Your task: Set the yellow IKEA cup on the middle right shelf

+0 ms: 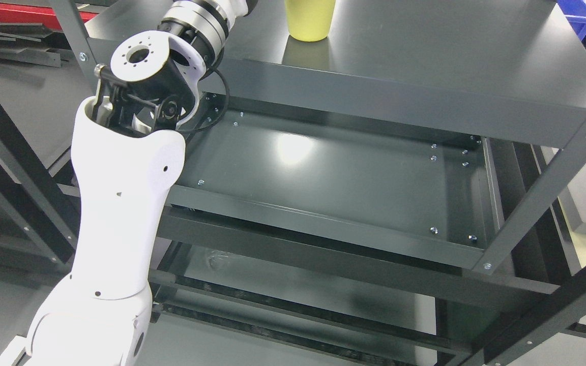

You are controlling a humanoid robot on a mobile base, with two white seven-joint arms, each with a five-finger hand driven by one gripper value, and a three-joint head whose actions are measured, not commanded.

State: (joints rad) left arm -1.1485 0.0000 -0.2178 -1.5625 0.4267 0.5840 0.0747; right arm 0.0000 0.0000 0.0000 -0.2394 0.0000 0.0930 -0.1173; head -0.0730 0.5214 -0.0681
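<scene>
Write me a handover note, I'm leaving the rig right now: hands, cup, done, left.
Left arm reaches up from lower left; its hand is cut off by the top edge, so grip unknown. Right arm not in view.
Yellow cup stands upright on the top shelf, apparently ungrasped.
Middle shelf below holds nothing.
Done: cup set on the shelf.
Left: only draw the left hand back from the shelf.

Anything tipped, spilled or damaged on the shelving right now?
Nothing stands out. The yellow cup stands upright on the top shelf, no spill showing. The shelf below looks intact. The left arm reaches upward, its hand out of frame.
</scene>
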